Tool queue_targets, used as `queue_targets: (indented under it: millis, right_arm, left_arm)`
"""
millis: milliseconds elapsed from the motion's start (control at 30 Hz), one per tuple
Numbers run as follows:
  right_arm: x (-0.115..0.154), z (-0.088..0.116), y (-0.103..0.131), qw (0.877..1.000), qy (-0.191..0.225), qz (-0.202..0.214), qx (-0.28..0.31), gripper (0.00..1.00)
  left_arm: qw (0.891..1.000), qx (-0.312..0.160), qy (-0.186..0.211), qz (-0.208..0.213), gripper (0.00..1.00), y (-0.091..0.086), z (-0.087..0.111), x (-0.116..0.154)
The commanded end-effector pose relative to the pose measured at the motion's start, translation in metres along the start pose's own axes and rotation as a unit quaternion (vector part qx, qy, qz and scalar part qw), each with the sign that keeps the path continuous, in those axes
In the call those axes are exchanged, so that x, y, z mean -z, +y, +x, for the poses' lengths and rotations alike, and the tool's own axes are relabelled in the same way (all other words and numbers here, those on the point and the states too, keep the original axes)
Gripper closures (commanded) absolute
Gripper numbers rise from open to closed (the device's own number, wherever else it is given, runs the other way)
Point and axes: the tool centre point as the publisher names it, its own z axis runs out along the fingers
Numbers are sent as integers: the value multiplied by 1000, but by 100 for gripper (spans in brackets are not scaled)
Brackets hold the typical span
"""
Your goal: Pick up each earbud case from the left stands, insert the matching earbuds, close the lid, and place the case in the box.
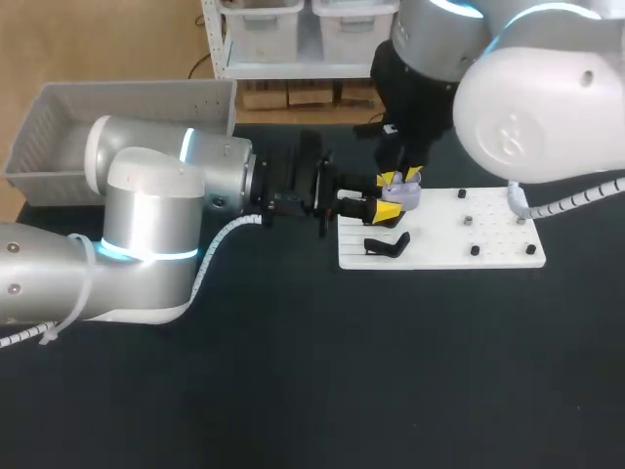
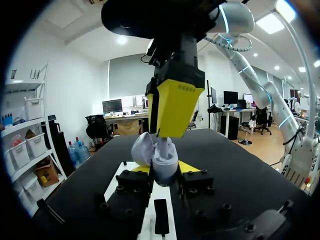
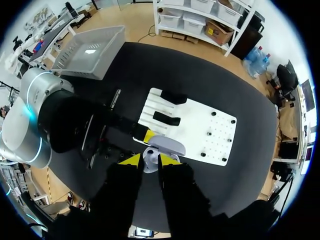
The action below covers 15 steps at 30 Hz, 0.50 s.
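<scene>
Head: high behind, looking down on the table [image 1: 293,391].
Left wrist: low, level, near the earbud case [image 2: 164,164].
Right wrist: close above it, facing down.
Shared: earbud case.

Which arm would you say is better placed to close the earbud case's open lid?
Probably right: the right pincer, closed on something, hangs directly over the open earbud case and its lid, while the left pincer is shut on it.
</scene>
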Motion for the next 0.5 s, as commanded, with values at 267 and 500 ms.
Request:
queue_targets:
  millis: [267,500]
  right_arm:
    - [-6,-2,-2,1000,4,-3,-2,100]
    - [-10,-4,-4,1000,8,-4,-4,100]
  left_arm:
    - [1000,0,1,0,100,0,0,0]
    - [1000,0,1,0,100,0,0,0]
